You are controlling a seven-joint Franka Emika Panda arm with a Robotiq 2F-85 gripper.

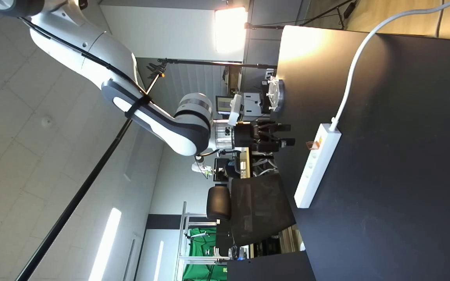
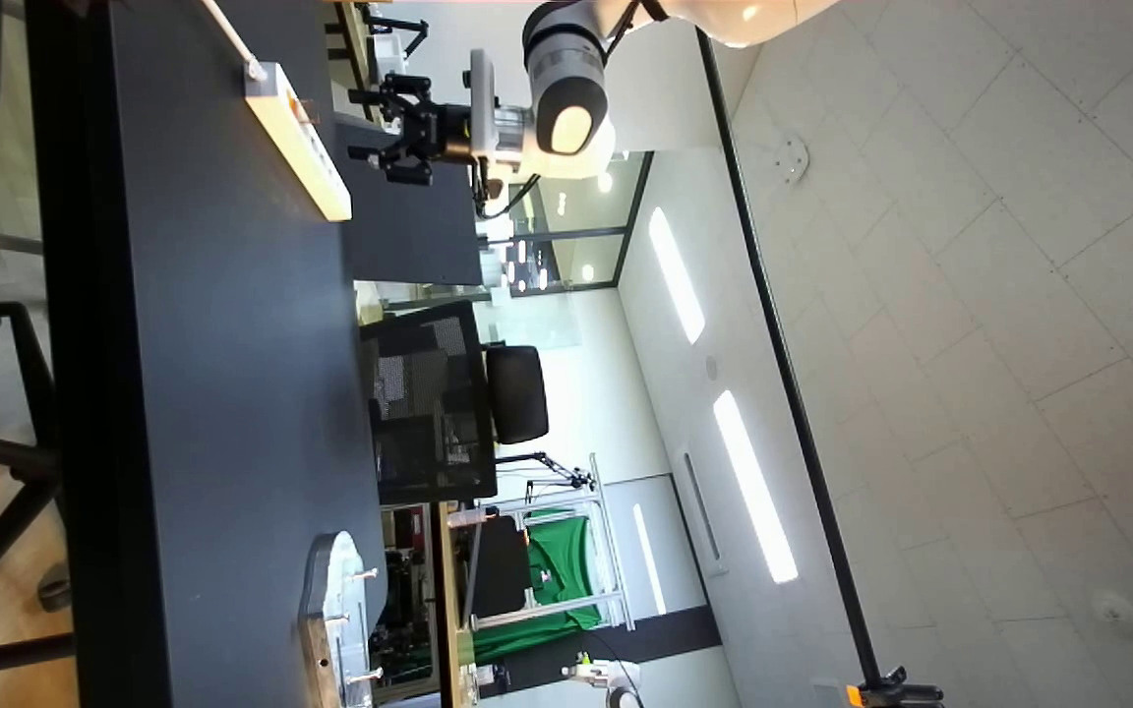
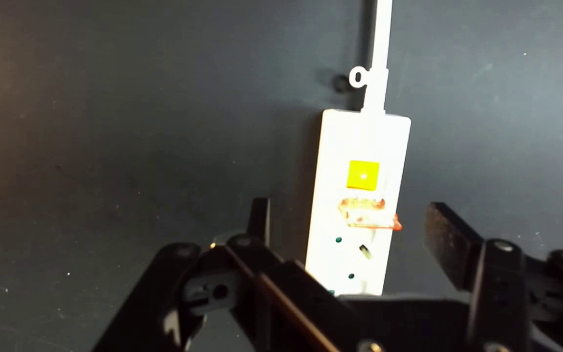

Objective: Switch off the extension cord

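Gripper (image 3: 353,226): fingers (image 3: 450,242) were apart, above the black table (image 1: 397,195) | white extension cord (image 1: 318,166): lay on it | its switch (image 3: 363,175): sat near the cable (image 3: 382,34)

Lamp (image 1: 230,30), in an exterior view: burnt to white, well aside from the jaws; we find warm glare on the bench (image 1: 307,47) near it. Ceiling lights (image 2: 755,487), in both exterior views: glaring, higher than the jaws. Extension cord (image 3: 333,195): overexposed, seen between the parted jaws in our wrist view; shadow along one flank. Jaws there: dim, slightly soft.
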